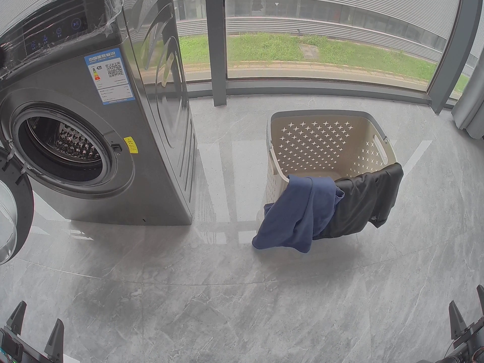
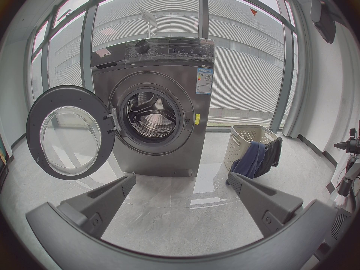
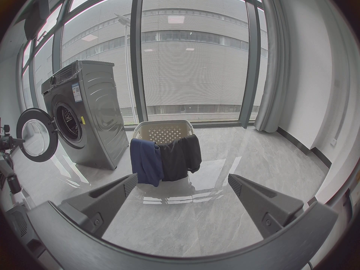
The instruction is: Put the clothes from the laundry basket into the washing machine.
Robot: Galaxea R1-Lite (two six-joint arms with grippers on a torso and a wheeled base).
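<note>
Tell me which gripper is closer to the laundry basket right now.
Right. The right gripper faces the laundry basket straight ahead; the left gripper sits farther off, in front of the washing machine, with the basket to its right.

Soft, even daylight is admitted through the tall glass window wall (image 3: 195,57). Pale window reflections are thrown across the glossy grey stone floor (image 1: 227,298), and only faint shadows are cast. Straight lines are bowed and corners darkened in both wrist views.

Grey marble floor (image 1: 242,303); tall windows (image 1: 327,26); curtain (image 1: 471,104) rt; daylight
</note>
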